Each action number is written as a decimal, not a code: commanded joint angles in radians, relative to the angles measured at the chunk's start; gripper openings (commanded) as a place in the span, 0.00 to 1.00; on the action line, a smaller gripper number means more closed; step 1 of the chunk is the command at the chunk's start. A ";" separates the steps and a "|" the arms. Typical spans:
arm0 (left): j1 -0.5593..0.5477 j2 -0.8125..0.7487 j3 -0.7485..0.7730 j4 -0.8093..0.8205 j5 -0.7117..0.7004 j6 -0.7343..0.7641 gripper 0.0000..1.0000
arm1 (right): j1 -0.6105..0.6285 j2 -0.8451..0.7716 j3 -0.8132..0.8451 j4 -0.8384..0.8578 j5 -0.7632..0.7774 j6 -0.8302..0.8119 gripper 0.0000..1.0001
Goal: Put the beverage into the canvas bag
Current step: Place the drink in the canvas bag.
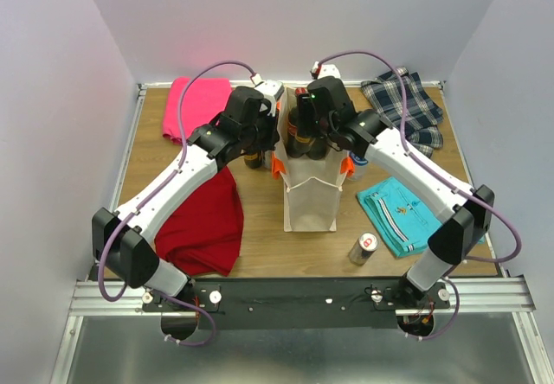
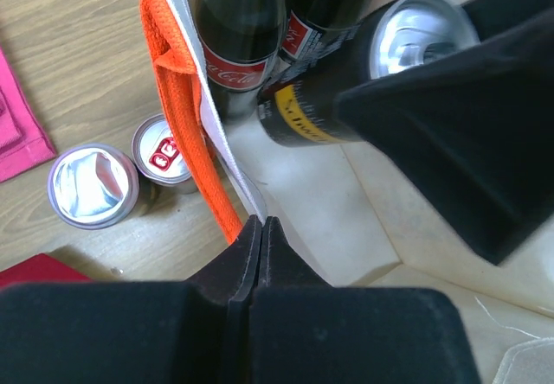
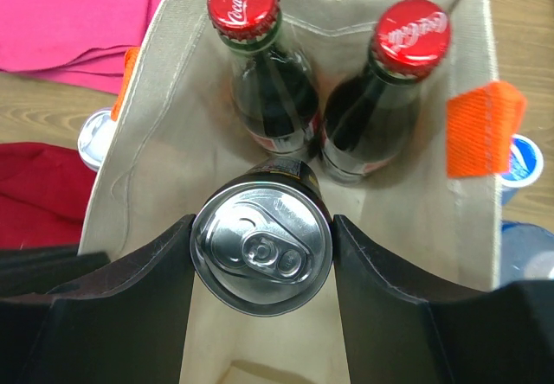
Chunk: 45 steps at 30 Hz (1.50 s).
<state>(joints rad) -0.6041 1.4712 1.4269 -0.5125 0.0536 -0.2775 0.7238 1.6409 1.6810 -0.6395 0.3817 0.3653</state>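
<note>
Though the overhead hides it, wrist views show right claw [image 3: 261, 228] gripping can [image 3: 261, 252], left claw [image 2: 261, 228] pinching canvas bag [image 2: 303, 189].

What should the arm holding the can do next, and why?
Probably lower the black can a little before releasing. The right gripper holds it inside the canvas bag, beside two Coca-Cola bottles, apparently off the floor; the left gripper pinches the rim.

The canvas bag [image 1: 312, 202] holds 2 bottles [image 3: 264, 99] at its far wall; the can [image 3: 261, 250] sits before them (gripped in the right claw [image 3: 261, 228]). 2 other cans [image 2: 93, 185] stand outside its left wall.
</note>
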 commanded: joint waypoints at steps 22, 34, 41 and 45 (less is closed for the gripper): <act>-0.008 0.023 0.060 -0.024 0.031 0.001 0.00 | -0.027 0.149 -0.043 0.215 -0.026 -0.011 0.01; -0.010 0.018 0.072 -0.057 0.032 0.000 0.00 | -0.054 0.201 -0.061 0.239 -0.075 0.001 0.01; -0.011 0.023 0.066 -0.057 0.038 0.000 0.00 | -0.058 0.226 -0.060 0.239 -0.072 0.003 0.01; -0.011 0.024 0.063 -0.052 0.041 0.001 0.00 | -0.061 0.241 -0.060 0.242 -0.073 0.004 0.01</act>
<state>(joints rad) -0.6064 1.4956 1.4639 -0.5491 0.0658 -0.2779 0.6769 1.8698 1.6161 -0.5026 0.3008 0.3656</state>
